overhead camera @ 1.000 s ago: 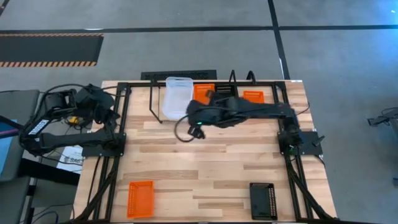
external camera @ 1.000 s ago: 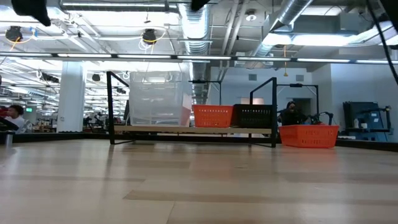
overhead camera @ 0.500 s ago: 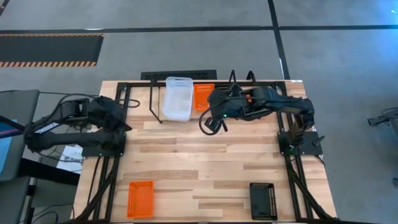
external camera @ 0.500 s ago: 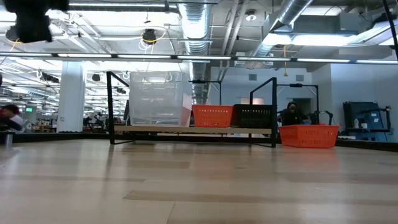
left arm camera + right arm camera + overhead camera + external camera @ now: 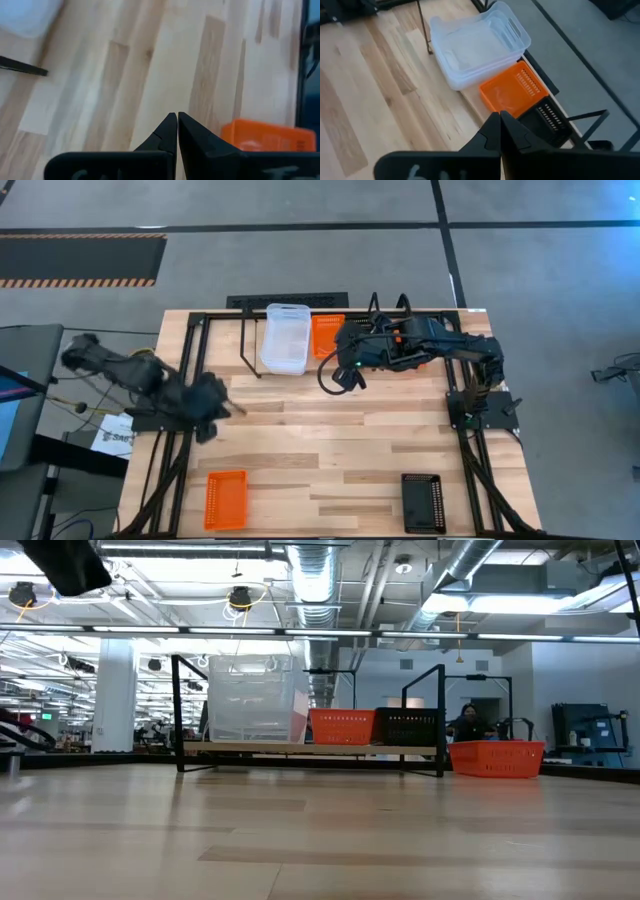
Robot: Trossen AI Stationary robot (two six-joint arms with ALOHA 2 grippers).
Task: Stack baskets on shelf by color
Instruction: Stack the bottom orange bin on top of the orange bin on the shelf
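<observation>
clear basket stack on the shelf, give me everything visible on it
The clear basket stack is translucent, milky-white plastic with rounded corners, a flared rim and slotted end walls. Layered rims in the right wrist view show several trays nested together, though the count isn't certain. It sits upright at the left end of the shelf, next to the orange basket; whether they touch is unclear. In the low view it rises well above the orange basket. Nothing grips it: the right claw hovers nearby, shut and empty.
</observation>
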